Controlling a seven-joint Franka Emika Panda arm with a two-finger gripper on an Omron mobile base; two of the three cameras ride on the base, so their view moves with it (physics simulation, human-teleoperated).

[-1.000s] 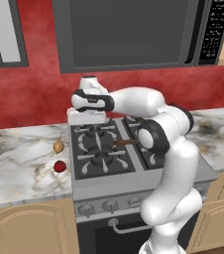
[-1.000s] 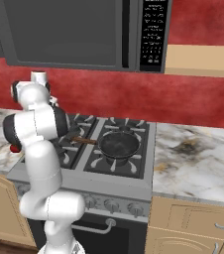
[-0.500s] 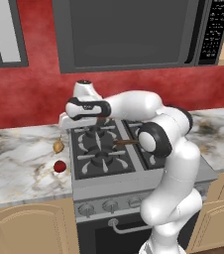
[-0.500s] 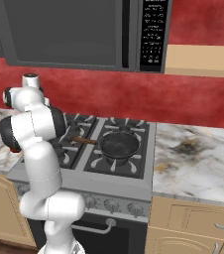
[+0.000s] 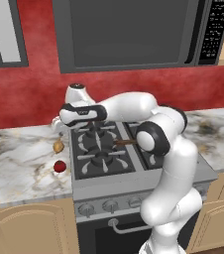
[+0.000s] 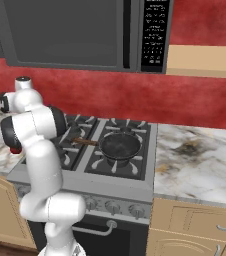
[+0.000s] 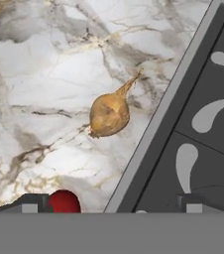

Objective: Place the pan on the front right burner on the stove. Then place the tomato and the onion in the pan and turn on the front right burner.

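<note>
The black pan sits on the stove's front right burner, its brown wooden handle pointing left. In the left base view the arm covers most of the pan and just the handle shows. On the marble counter left of the stove lie the tan onion and, nearer the front, the red tomato. My gripper hangs open above them. From the hand, the onion lies on its side ahead of the gripper, and the tomato peeks out beside the left fingertip.
A dark microwave hangs above the stove against the red wall. Marble counter runs on both sides, and the stove's raised steel edge lies right beside the onion. Knobs line the stove front.
The hand has swung left from over the stove's back left burner to above the counter by the onion and tomato. Its jaws stayed open. Pan, onion and tomato have not moved.
</note>
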